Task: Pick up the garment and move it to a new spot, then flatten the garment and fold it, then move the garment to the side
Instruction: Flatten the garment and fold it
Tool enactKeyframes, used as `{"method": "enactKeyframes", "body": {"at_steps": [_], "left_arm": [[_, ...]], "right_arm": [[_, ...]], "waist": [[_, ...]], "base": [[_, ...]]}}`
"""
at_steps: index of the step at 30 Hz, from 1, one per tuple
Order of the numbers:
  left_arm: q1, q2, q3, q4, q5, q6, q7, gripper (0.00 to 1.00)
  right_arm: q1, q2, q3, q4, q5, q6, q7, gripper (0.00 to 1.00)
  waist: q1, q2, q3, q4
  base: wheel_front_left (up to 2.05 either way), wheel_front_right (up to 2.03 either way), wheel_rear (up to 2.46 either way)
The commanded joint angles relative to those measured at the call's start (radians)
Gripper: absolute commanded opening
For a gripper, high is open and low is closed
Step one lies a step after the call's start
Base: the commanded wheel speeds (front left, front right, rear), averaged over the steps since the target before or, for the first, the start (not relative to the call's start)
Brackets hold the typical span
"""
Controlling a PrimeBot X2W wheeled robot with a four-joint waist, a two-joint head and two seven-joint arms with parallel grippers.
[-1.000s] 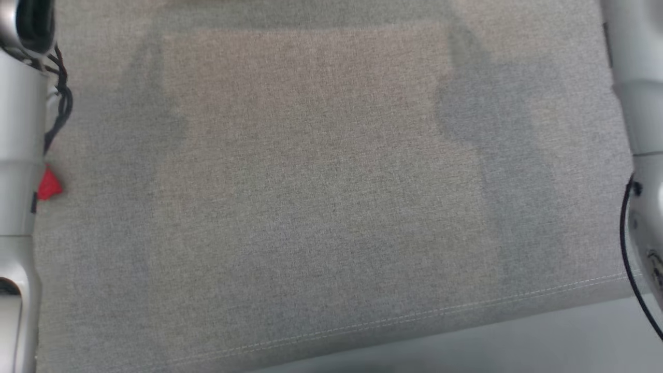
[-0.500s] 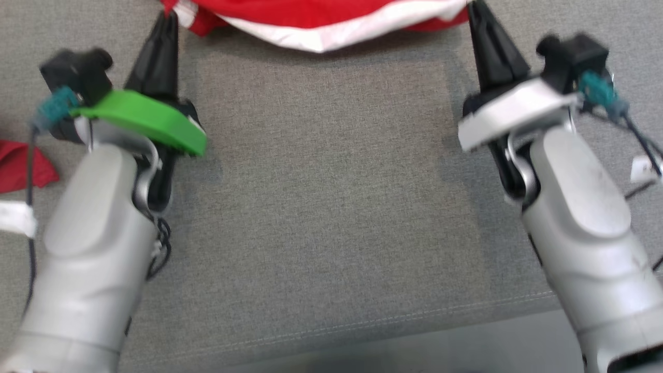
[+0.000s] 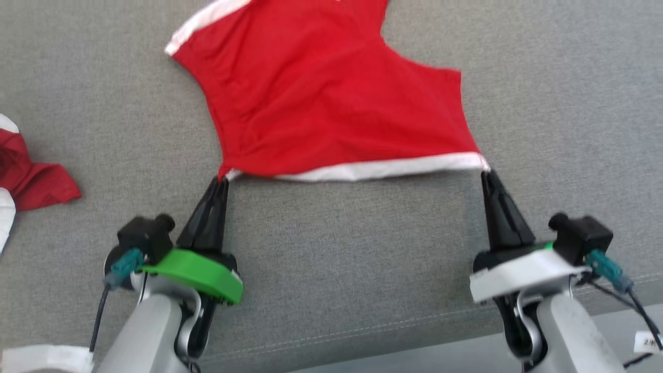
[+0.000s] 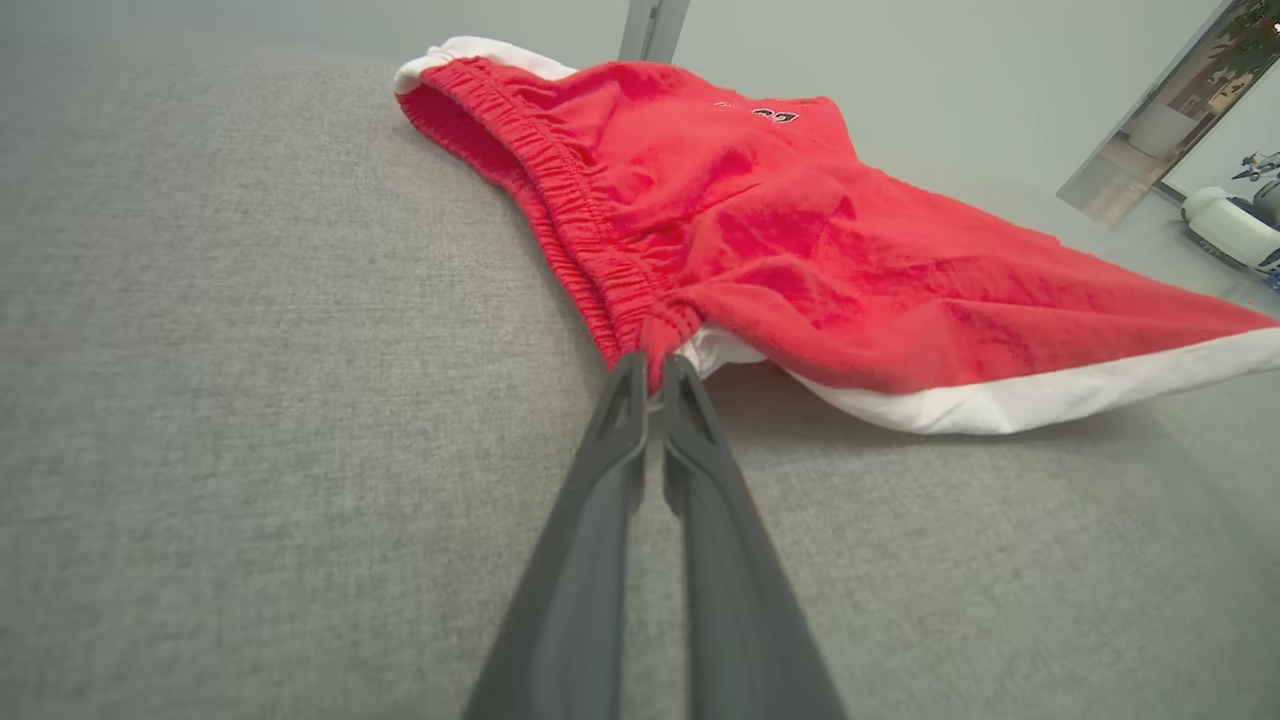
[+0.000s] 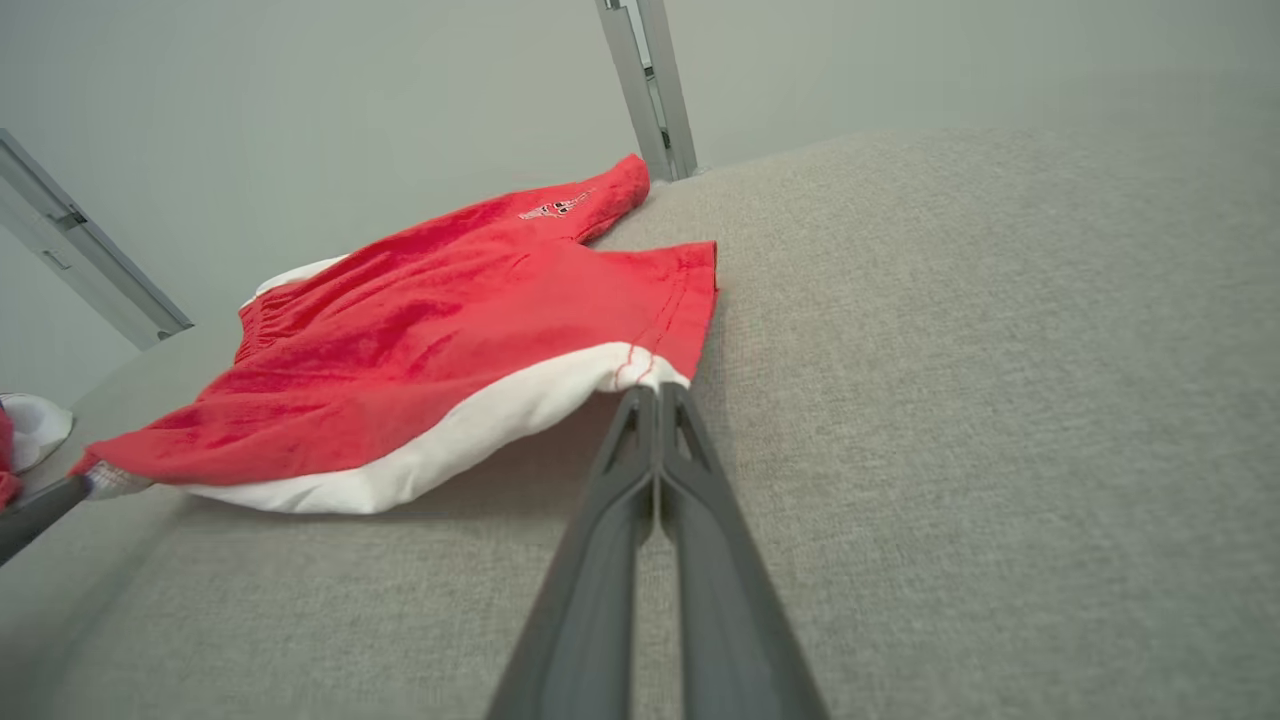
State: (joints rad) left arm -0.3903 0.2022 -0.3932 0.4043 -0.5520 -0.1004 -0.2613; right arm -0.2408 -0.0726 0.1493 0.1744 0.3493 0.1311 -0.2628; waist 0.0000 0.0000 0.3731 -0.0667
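Both pincers are clamped on the garment [image 3: 331,103]. The left pincer [image 3: 224,180] pinches the near corner below the gathered waistband [image 4: 570,190], and the right pincer [image 3: 486,173] pinches the white-trimmed hem corner [image 5: 650,370]. The garment, a pair of red shorts, lies spread on the grey worktop [image 3: 331,259], its near edge stretched between the two grips. Judged light, soft and limp; corners and trim offer the surest hold. A second red cloth [image 3: 36,176] lies well apart to the left.

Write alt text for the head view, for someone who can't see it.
A red garment with white trim lies spread on a gray fabric surface, its near white-edged corners pinched by the left gripper and right gripper, fingers shut. Another red cloth lies at the far left.
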Motion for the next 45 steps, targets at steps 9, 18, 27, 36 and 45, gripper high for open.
{"method": "enactKeyframes", "body": {"at_steps": [9, 18, 27, 36, 45], "left_arm": [[0.275, 0.057, -0.004, -0.184, -0.051, 0.08, 0.105, 0.0], [0.469, 0.103, 0.013, -0.405, -0.14, 0.156, 0.27, 0.0], [0.451, 0.123, 0.023, -0.528, -0.173, 0.177, 0.341, 0.0], [0.255, 0.103, 0.031, -0.477, -0.199, 0.116, 0.357, 0.0], [-0.027, -0.001, 0.009, -0.275, -0.198, 0.04, 0.302, 0.0]], "right_arm": [[0.274, 0.019, -0.037, -0.111, 0.042, -0.001, 0.055, 0.0], [0.429, 0.021, -0.085, -0.258, 0.022, -0.001, 0.15, 0.0], [0.34, -0.005, -0.134, -0.367, -0.052, -0.001, 0.225, 0.0], [-0.076, -0.166, -0.04, -0.196, -0.04, -0.001, 0.254, 0.0], [-0.549, -0.277, 0.121, 0.184, -0.012, -0.001, 0.198, 0.0]], "waist": [[0.0, 0.0, -0.105, -0.036], [0.0, 0.0, -0.122, -0.062], [0.0, 0.0, -0.116, -0.017], [0.0, 0.0, -0.044, 0.066], [0.0, 0.0, 0.076, 0.185]], "base": [[0.0, 0.0, 0.0], [0.0, 0.0, 0.0], [0.0, 0.0, 0.0], [0.0, 0.0, 0.0], [0.0, 0.0, 0.0]]}}
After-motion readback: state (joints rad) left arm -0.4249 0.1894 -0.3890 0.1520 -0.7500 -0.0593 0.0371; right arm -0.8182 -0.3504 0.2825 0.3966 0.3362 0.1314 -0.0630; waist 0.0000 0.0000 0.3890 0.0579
